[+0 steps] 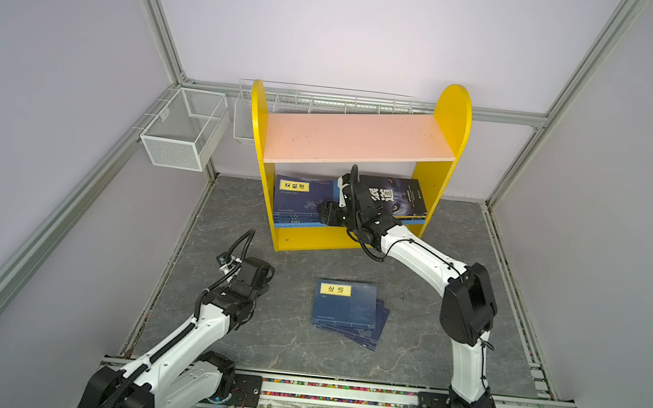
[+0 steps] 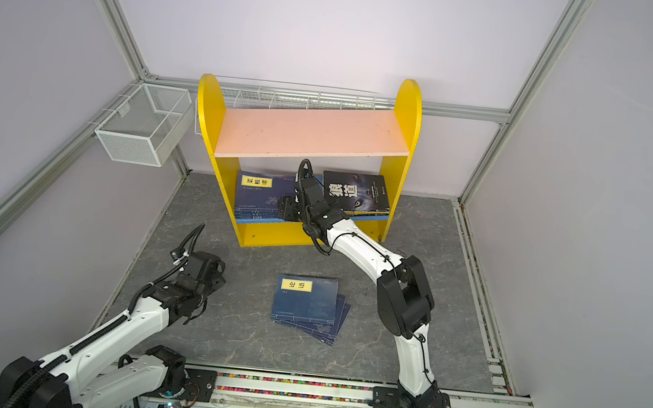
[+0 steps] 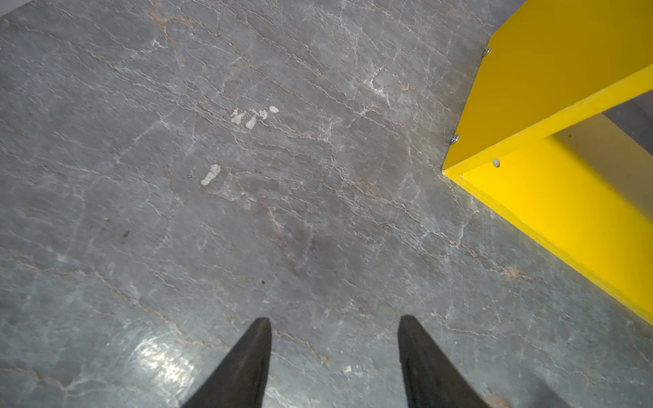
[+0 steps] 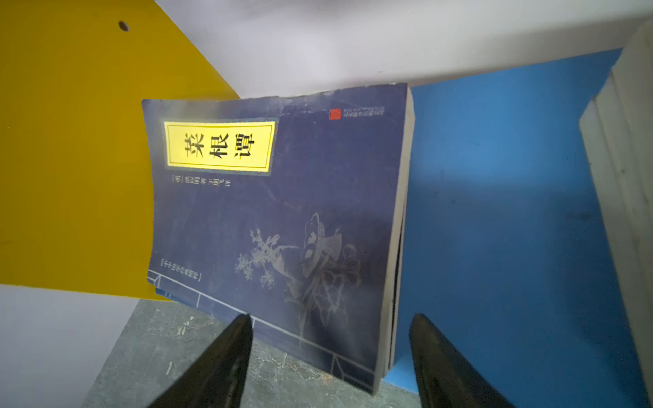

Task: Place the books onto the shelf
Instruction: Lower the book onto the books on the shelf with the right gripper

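The shelf [image 1: 357,137] [image 2: 312,134] stands at the back of the grey table, its pink upper board bare. On its blue lower board [image 4: 494,212] a small pile of navy books [image 1: 300,202] [image 2: 258,197] [image 4: 282,212] lies flat at the left, overhanging the front edge. A black book [image 1: 400,199] [image 2: 359,194] lies at the right. My right gripper [image 1: 326,211] [image 2: 286,208] [image 4: 331,318] is open just in front of the navy pile's near corner, holding nothing. More navy books [image 1: 346,310] [image 2: 307,301] lie stacked mid-table. My left gripper [image 1: 266,275] [image 2: 219,270] [image 3: 335,319] hovers open over bare table, left of the shelf's foot [image 3: 565,88].
A white mesh basket [image 1: 185,128] hangs on the left wall. A long wire basket [image 1: 324,100] runs behind the shelf. Aluminium frame posts and walls close in the table. The arms' base rail [image 1: 336,394] lines the front edge.
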Controlling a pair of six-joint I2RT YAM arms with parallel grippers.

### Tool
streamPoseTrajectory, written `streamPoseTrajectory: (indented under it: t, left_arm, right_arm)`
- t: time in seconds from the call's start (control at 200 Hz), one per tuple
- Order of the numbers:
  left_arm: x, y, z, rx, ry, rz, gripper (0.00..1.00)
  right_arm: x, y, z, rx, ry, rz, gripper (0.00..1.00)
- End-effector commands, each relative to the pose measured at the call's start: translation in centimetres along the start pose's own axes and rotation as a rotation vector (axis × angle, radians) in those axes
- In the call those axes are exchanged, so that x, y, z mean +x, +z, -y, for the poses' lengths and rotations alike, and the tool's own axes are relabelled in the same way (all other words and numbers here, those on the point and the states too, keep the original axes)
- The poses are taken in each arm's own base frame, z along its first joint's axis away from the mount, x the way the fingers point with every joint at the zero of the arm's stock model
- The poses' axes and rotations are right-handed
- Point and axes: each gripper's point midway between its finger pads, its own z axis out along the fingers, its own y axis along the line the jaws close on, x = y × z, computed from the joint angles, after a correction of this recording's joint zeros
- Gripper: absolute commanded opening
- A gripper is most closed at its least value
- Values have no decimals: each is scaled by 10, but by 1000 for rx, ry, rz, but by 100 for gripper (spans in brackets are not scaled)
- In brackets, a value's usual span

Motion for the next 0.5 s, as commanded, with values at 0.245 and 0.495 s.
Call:
streamPoseTrajectory:
  t: [0.245,0.495]
  left_arm:
    - [-4,0,1,0,-5,9,59]
    - [-4,0,0,-1,-6,13,59]
  right_arm:
    - [-27,-14,-4,-129,-15,-2,70]
    - [-31,7,-2,-197,17,-18,69]
